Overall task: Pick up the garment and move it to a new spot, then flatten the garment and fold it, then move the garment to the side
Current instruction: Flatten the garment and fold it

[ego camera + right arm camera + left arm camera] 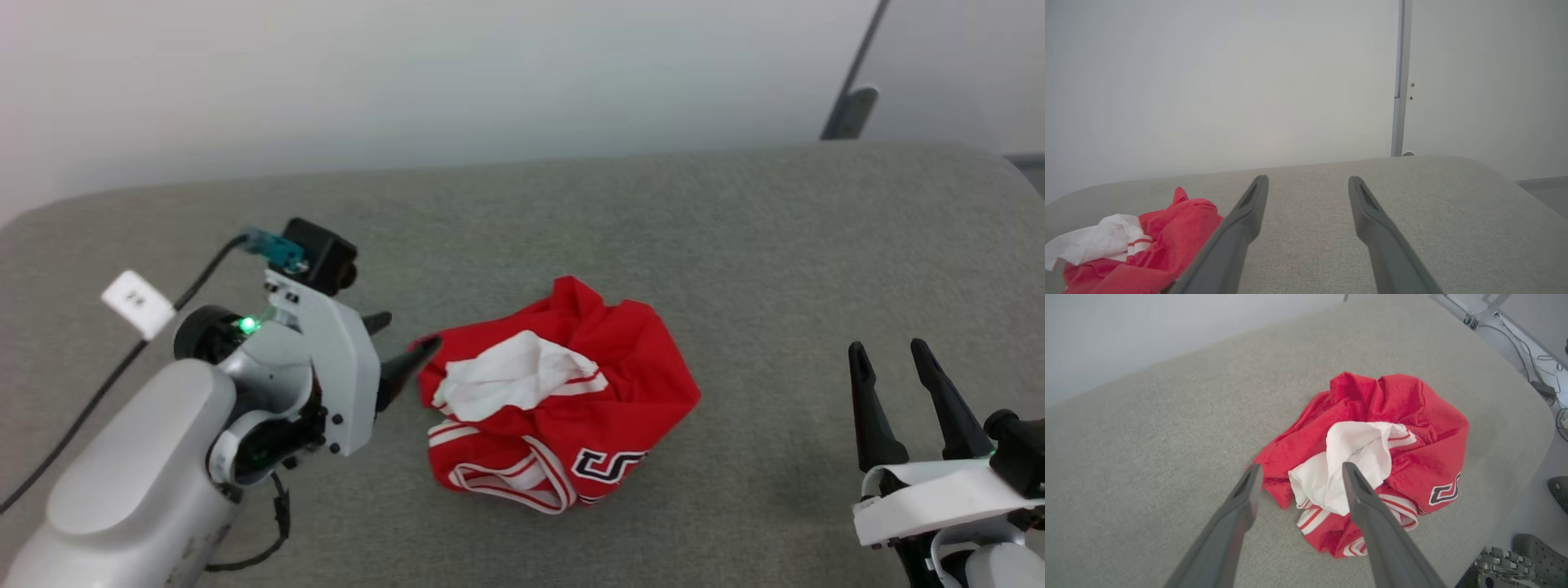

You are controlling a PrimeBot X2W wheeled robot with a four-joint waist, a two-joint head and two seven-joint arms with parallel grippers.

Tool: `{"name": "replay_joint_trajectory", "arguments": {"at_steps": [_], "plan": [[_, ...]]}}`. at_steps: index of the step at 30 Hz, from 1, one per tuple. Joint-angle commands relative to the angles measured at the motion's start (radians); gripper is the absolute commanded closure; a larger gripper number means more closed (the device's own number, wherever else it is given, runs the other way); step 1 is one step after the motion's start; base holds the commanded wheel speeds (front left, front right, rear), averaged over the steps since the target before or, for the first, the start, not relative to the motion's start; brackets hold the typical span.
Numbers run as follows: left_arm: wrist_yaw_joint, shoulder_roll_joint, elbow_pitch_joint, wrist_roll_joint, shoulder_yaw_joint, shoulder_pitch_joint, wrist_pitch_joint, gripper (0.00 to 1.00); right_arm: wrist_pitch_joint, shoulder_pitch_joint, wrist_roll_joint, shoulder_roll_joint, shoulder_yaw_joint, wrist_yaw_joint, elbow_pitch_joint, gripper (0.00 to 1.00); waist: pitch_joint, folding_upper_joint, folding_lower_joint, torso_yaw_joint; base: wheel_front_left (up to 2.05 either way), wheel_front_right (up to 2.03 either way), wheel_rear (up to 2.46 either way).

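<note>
The garment (pixel 571 392) lies crumpled in a heap on the grey cushioned surface (pixel 735 245), red with a white sleeve bunched on top, striped trim and part of black lettering at its near edge. My left gripper (pixel 404 343) is open just left of the heap, one fingertip right at its left edge. In the left wrist view the garment (pixel 1404 416) lies ahead and the open left gripper (pixel 1300 469) frames its white sleeve. My right gripper (pixel 890 355) stands open at the lower right, well clear of the cloth. The right wrist view has the right gripper (pixel 1308 181) over bare surface, the garment (pixel 1167 232) at lower left.
A pale wall runs behind the surface's far edge. A black cable with a white tag (pixel 137 304) trails from the left arm. A dark stand leg (pixel 849 110) rises beyond the far right corner. Cables and dark objects lie on the floor (pixel 1543 388) past the surface's edge.
</note>
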Motion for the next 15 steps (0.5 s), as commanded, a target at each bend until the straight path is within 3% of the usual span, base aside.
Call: {"name": "replay_joint_trajectory", "arguments": {"at_steps": [1, 15], "plan": [[0.003, -0.004, 0.015, -0.012, -0.012, -0.013, 0.032, 0.00, -0.006, -0.012, -0.006, 0.006, 0.004, -0.001, 0.004, 0.00, 0.043, 0.0000, 0.0000, -0.047, 0.00, 0.00, 0.00], [0.018, -0.024, 0.125, -0.019, -0.057, -0.036, 0.122, 0.00, -0.014, -0.046, -0.016, 0.033, -0.002, -0.001, 0.004, 0.00, 0.111, 0.0000, 0.0000, -0.096, 0.00, 0.00, 0.00]]}}
